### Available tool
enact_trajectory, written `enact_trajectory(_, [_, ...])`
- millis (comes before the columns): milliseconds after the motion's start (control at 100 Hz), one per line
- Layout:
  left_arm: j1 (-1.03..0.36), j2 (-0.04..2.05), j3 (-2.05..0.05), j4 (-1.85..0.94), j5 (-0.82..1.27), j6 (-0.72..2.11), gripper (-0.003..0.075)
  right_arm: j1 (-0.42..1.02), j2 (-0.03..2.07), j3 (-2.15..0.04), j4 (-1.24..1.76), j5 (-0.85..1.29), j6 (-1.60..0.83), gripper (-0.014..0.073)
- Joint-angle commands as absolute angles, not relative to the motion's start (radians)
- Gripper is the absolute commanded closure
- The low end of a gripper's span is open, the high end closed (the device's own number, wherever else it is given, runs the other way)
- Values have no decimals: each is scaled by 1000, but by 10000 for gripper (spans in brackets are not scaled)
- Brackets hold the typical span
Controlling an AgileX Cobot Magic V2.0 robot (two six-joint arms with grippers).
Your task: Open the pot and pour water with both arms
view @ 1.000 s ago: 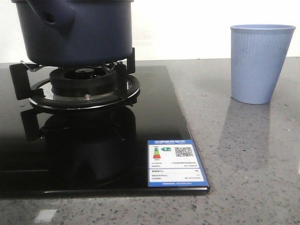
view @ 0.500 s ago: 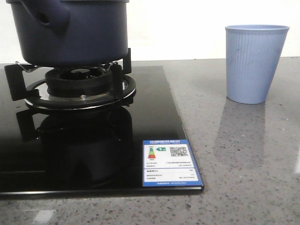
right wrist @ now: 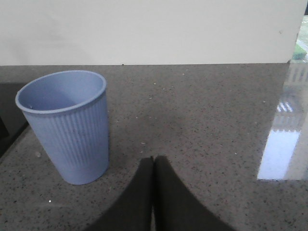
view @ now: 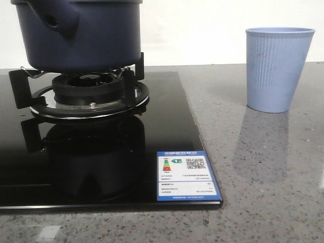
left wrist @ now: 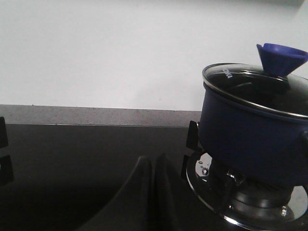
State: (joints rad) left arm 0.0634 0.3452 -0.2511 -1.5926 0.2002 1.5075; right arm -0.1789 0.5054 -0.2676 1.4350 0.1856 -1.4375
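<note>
The dark navy pot (view: 81,35) sits on the black burner stand (view: 88,96) of the glass stove top, its stubby holed handle (view: 55,17) facing me. In the left wrist view the pot (left wrist: 252,139) wears a glass lid (left wrist: 250,89) with a blue cone knob (left wrist: 280,58). My left gripper (left wrist: 153,161) is shut and empty, low over the stove, apart from the pot. My right gripper (right wrist: 153,161) is shut and empty over the counter, beside the light blue ribbed cup (right wrist: 67,127). Neither gripper shows in the front view.
The black glass stove top (view: 167,126) carries a blue energy label (view: 187,176) near its front right corner. The light blue cup (view: 277,68) stands on the grey speckled counter (view: 263,167) at the right. A white wall runs behind.
The whole front view has shifted slightly between frames, left then back right. The pot and cup keep their places relative to each other.
</note>
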Motion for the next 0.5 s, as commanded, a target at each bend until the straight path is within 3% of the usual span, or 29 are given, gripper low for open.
enact_trajectory(0, [56, 317, -264, -1650, 198, 1513, 739, -177, 499, -293, 1473, 163, -1449, 667])
enact_trajectory(490, [56, 315, -264, -1663, 238, 1513, 739, -177, 499, -289, 1527, 174, -1449, 667])
